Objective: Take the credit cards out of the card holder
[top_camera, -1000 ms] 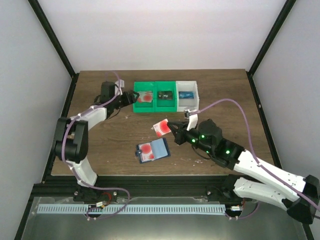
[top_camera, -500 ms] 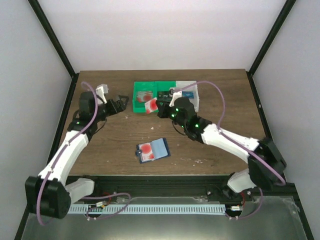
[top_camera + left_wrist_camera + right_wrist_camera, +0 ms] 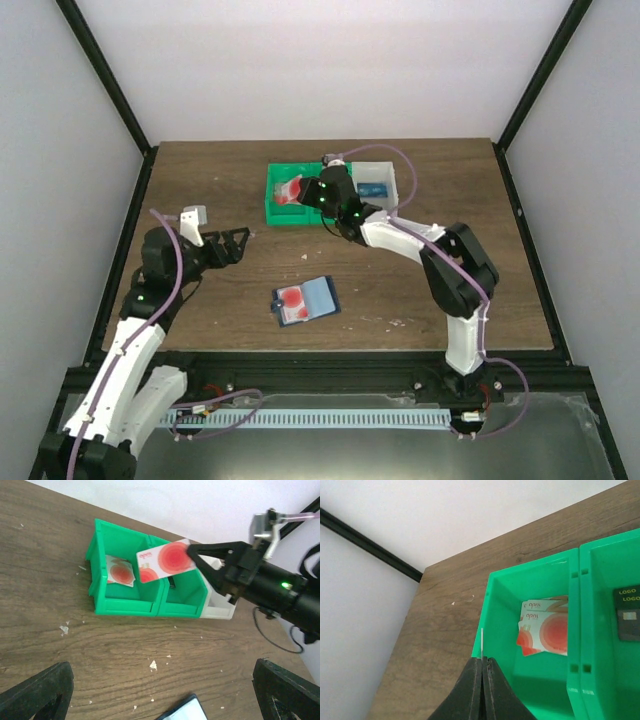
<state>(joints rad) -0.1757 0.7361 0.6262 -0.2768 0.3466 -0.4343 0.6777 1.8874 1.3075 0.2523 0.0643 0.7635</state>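
My right pincer (image 3: 192, 556) is pinched shut on one red-and-white card (image 3: 165, 560). I hold it by its end, up over the left green box (image 3: 100, 570). Two more cards (image 3: 545, 632) lie flat inside that left green box. A dark card (image 3: 627, 615) lies in the middle box (image 3: 605, 690), just to the right of it. The wallet (image 3: 305, 300) lies open on the table (image 3: 200, 180), well apart from the left green box, on the side nearer to me. A spotted card (image 3: 292, 297) sits on the wallet. My left pincer (image 3: 232, 245) is wide open and holds nothing. It hangs over the table, left of the left green box and nearer to me.
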